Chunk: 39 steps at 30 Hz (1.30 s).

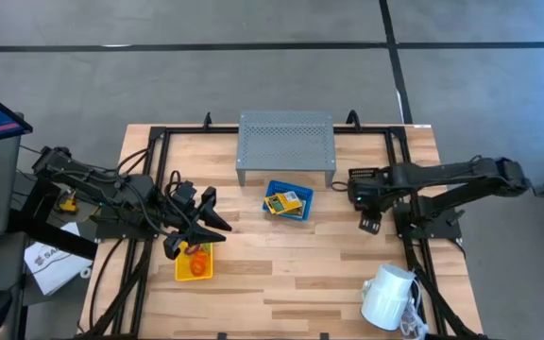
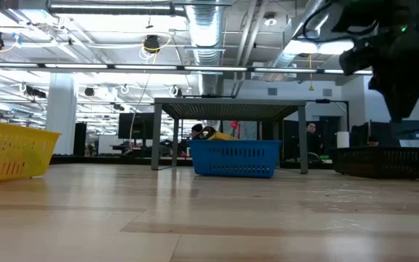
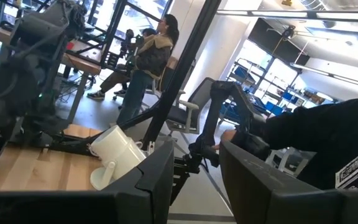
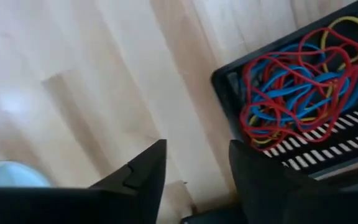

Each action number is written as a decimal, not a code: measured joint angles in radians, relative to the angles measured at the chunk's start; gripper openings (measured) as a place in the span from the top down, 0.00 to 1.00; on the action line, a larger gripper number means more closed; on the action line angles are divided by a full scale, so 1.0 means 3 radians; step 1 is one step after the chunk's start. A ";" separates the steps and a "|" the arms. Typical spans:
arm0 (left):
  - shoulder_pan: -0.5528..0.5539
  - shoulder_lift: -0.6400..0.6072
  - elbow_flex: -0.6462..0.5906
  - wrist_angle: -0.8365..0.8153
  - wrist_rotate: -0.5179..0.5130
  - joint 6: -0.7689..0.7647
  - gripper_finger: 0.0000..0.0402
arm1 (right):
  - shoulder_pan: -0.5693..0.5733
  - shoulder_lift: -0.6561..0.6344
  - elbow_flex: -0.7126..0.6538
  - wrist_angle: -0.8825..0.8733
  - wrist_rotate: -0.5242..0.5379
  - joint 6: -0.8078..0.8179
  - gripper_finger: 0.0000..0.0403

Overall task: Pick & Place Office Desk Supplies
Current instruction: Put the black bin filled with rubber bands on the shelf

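the black mesh bin [image 4: 303,106] sits just ahead of my right gripper [image 4: 194,165], off to one side of the gap between my fingers. it holds a tangle of red, blue and yellow loops [image 4: 297,81]. my right jaws stand apart with nothing between them, only bare wood of the table [image 4: 92,81] showing through the gap. from above, my right gripper [image 1: 366,212] hangs over the table's right part, with the bin tucked under my wrist and mostly hidden there.

the blue bin [image 1: 288,202] lies well to the side of that gripper, toward the table's middle, with yellow printed packets [image 1: 284,200] inside it. it sits just in front of the grey perforated riser [image 1: 285,142]. from table height the blue bin [image 2: 235,158] stands between the riser's legs.

the yellow bin [image 1: 195,262] lies directly beneath my left gripper [image 1: 196,231], orange loops [image 1: 195,263] resting in it. my left jaws are parted and hold nothing; the fingers [image 3: 154,180] frame open room beyond.

past those fingers the white mug [image 3: 117,152] lies tipped on its side on the wood. from above it sits near the table's front right corner [image 1: 388,296], well apart from both my grippers.

a person [image 3: 145,65] sits in the room beyond the table.
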 joint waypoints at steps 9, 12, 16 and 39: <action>0.0000 -0.0001 -0.0001 -0.0001 -0.0002 0.0000 0.69 | -0.0133 0.0582 0.0000 0.0100 0.0088 -0.0225 0.46; 0.0000 -0.0001 0.0000 -0.0001 -0.0002 0.0000 0.69 | -0.0189 0.0706 0.0000 0.0115 0.0089 -0.0308 0.46; 0.0000 0.0000 -0.0001 -0.0003 -0.0002 0.0000 0.69 | -0.0271 0.0828 0.0000 0.0165 0.0089 -0.0420 0.47; 0.0001 0.0000 -0.0001 -0.0062 -0.0002 -0.0051 0.69 | -0.0585 0.1269 -0.0273 0.0563 0.0076 -0.0731 0.57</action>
